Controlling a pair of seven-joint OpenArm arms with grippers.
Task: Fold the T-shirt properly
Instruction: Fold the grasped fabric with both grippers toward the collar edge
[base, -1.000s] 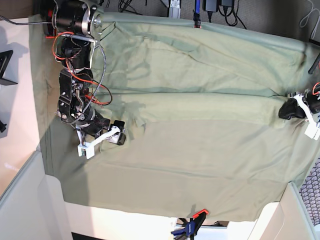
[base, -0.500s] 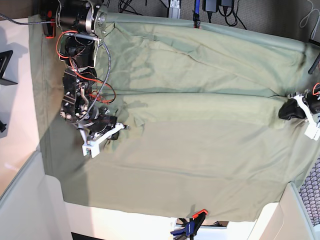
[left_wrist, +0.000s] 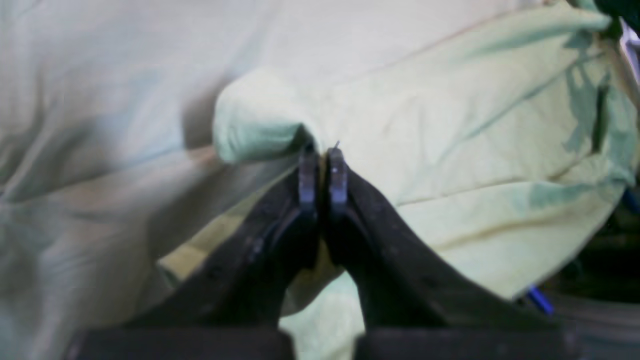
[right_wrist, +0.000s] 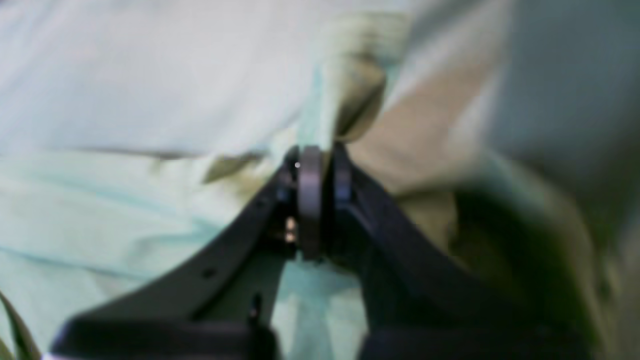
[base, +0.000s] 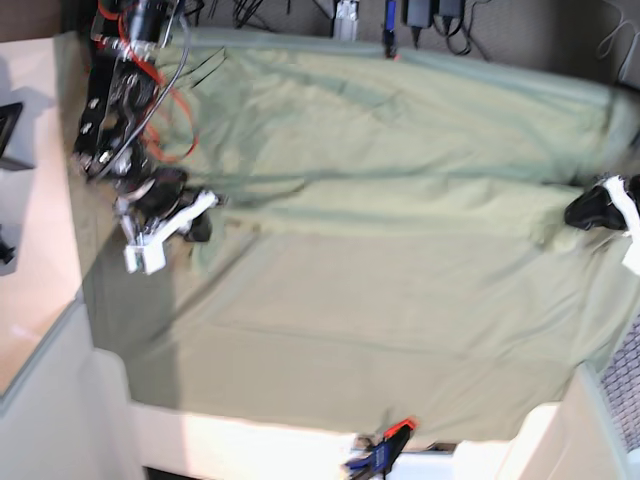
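Observation:
The pale sage-green T-shirt (base: 400, 210) lies stretched as a wide band across the table between my two grippers. My right gripper (base: 200, 222), at the left of the base view, is shut on the shirt's edge; its wrist view is blurred and shows the jaws (right_wrist: 317, 155) closed on a raised fold of the shirt (right_wrist: 150, 75). My left gripper (base: 575, 213), at the right edge of the base view, is shut on the opposite end. In its wrist view the gripper (left_wrist: 322, 150) pinches a puffed fold of the shirt (left_wrist: 450, 125).
The green tablecloth (base: 300, 400) covers the table under the shirt. An orange clamp (base: 398, 430) holds its front hem and a blue one (base: 390, 40) grips the back edge. White panels (base: 50, 400) stand at the front left, and a mesh surface (base: 625, 380) at the right.
My right arm has moved left and back, pulling its end of the shirt outward. My left gripper has shifted slightly right. The shirt is drawn tighter between them.

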